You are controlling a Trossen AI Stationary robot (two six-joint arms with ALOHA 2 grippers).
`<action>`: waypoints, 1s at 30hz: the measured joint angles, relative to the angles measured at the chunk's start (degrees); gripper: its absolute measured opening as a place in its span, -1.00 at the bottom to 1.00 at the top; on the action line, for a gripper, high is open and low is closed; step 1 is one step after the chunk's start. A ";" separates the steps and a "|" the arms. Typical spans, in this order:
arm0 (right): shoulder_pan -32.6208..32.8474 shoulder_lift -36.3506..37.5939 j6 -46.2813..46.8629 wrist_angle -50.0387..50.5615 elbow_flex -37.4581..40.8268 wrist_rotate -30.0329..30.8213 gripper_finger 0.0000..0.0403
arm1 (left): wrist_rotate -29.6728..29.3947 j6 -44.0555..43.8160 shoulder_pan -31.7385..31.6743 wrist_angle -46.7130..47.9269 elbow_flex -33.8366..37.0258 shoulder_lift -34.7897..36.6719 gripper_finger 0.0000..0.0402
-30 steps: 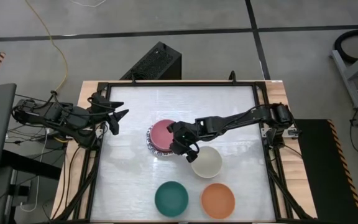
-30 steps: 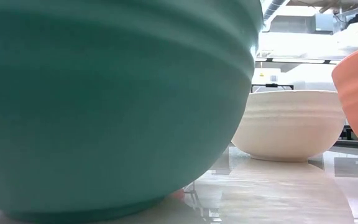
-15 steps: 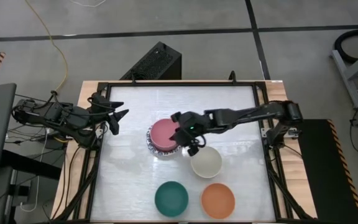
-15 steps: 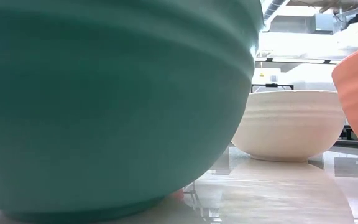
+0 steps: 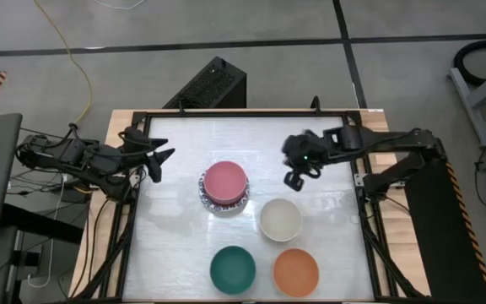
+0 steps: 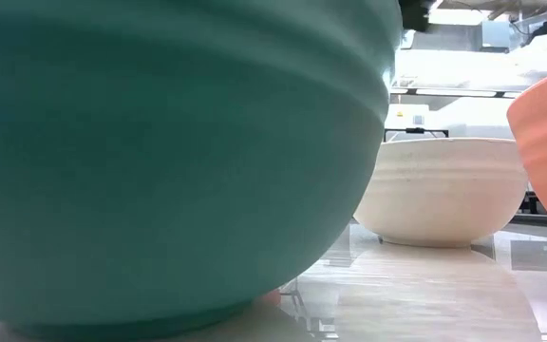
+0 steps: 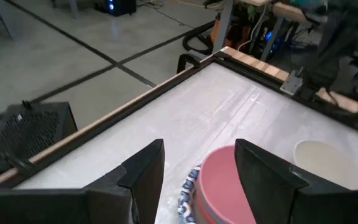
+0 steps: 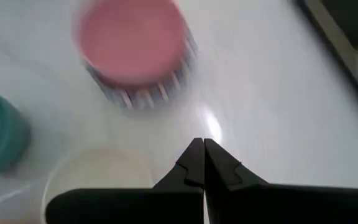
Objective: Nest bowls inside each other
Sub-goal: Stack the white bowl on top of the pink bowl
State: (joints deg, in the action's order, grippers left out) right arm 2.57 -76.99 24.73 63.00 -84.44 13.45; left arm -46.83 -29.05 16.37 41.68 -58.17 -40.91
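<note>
Above the bare tabletop, right of the stack, your right gripper [image 5: 295, 179] is hanging with its fingers pressed together and holding nothing. A second ago it was sitting low at the edge of the pink round bowl [image 5: 225, 181]; now it is lifting away, so I judge that bowl as placed. It is resting inside the white bowl with blue-patterned rim [image 5: 207, 198]. The cream bowl [image 5: 280, 219], the green bowl [image 5: 232, 268] and the orange bowl [image 5: 295, 271] are still waiting loose, unmoved. Your left gripper [image 5: 160, 165] is idling at the table's left edge, fingers spread and empty, as before
</note>
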 joint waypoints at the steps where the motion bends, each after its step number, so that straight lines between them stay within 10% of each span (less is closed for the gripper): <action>1: 0.18 0.07 5.02 4.49 0.00 -0.02 -0.94 | 0.00 -1.21 0.01 0.01 0.00 0.00 -0.08; 10: 9.97 0.00 33.91 20.80 7.82 -2.19 -0.61 | -0.54 -9.34 0.00 0.01 0.00 -1.13 -0.08; 20: 15.77 0.00 45.47 1.77 18.93 -6.12 0.02 | -0.09 -12.36 -0.01 0.01 0.00 -4.51 -0.08; 30: 15.33 -0.19 47.91 -7.91 28.12 -6.14 0.12 | 1.50 -12.77 -0.01 0.05 0.00 -5.59 -0.08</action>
State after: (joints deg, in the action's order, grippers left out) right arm 17.91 -77.19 72.64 55.09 -56.32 7.31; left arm -45.33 -41.82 16.36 41.74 -58.17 -46.49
